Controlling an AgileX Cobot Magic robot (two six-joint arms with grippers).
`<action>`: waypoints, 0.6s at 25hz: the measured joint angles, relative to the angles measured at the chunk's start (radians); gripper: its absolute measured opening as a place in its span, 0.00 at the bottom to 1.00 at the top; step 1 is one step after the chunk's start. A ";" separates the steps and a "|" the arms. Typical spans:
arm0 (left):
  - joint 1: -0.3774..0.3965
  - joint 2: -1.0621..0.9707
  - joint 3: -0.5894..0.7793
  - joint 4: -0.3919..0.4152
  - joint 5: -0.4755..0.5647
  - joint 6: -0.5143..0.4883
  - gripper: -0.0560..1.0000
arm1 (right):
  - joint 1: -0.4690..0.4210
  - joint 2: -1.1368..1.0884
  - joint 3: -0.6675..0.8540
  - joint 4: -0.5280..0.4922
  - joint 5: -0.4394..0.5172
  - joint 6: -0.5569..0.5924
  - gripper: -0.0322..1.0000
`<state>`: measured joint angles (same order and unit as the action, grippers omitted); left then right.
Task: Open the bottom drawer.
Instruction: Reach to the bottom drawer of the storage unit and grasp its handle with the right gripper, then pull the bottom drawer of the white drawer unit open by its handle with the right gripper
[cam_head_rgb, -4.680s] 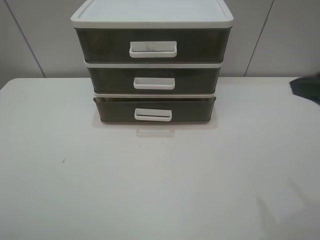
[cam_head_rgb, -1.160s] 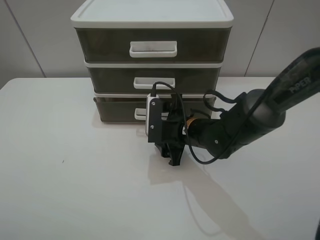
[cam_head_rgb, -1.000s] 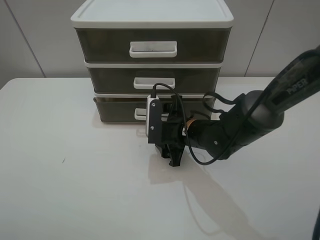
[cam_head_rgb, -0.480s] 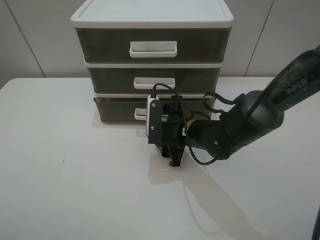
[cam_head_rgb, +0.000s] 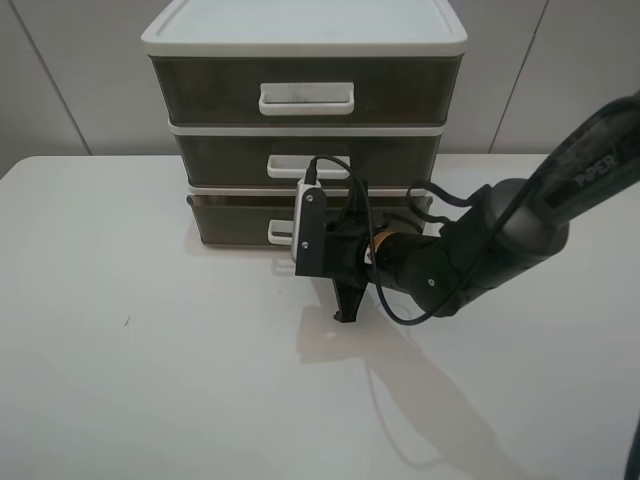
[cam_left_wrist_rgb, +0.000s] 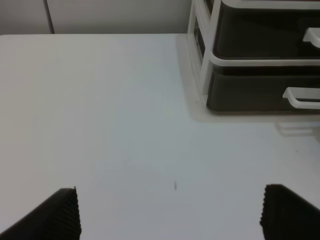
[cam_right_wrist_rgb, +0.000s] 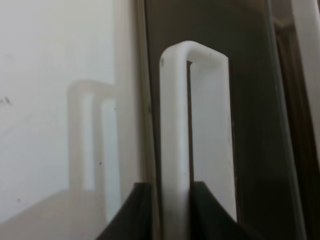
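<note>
The bottom drawer (cam_head_rgb: 230, 222) is the lowest smoky brown tier of the three-drawer unit (cam_head_rgb: 300, 35), with its front slightly out from the unit. Its white loop handle (cam_head_rgb: 280, 232) is partly hidden behind my right gripper (cam_head_rgb: 330, 245), which reaches across from the right. In the right wrist view the handle's bar (cam_right_wrist_rgb: 175, 125) sits between my two dark fingers (cam_right_wrist_rgb: 137, 212), which close on it; my right gripper (cam_right_wrist_rgb: 175, 210) is shut on the bar. My left gripper (cam_left_wrist_rgb: 175, 215) is open and empty over the table, left of the unit; the drawer (cam_left_wrist_rgb: 245, 92) shows there too.
The unit stands at the back middle of the white table (cam_head_rgb: 150, 380). The middle drawer (cam_head_rgb: 230, 158) and the taller top drawer (cam_head_rgb: 210, 90) sit above, both closed. The right arm (cam_head_rgb: 480, 255) stretches across the table's right half. A wall is behind.
The right arm came in from the right to the bottom handle. Over the last half second the gripper rose slightly and moved closer to the handle. The drawer front has not moved.
</note>
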<state>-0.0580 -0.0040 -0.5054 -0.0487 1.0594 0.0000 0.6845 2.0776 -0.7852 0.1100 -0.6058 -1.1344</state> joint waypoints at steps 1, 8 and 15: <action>0.000 0.000 0.000 0.000 0.000 0.000 0.76 | 0.000 0.000 -0.001 0.001 -0.004 0.000 0.20; 0.000 0.000 0.000 0.000 0.000 0.000 0.76 | -0.001 0.000 -0.002 0.002 -0.008 0.000 0.14; 0.000 0.000 0.000 0.000 0.000 0.000 0.76 | 0.001 -0.031 -0.001 0.001 0.054 0.000 0.14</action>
<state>-0.0580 -0.0040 -0.5054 -0.0487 1.0594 0.0000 0.6851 2.0465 -0.7862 0.1113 -0.5516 -1.1344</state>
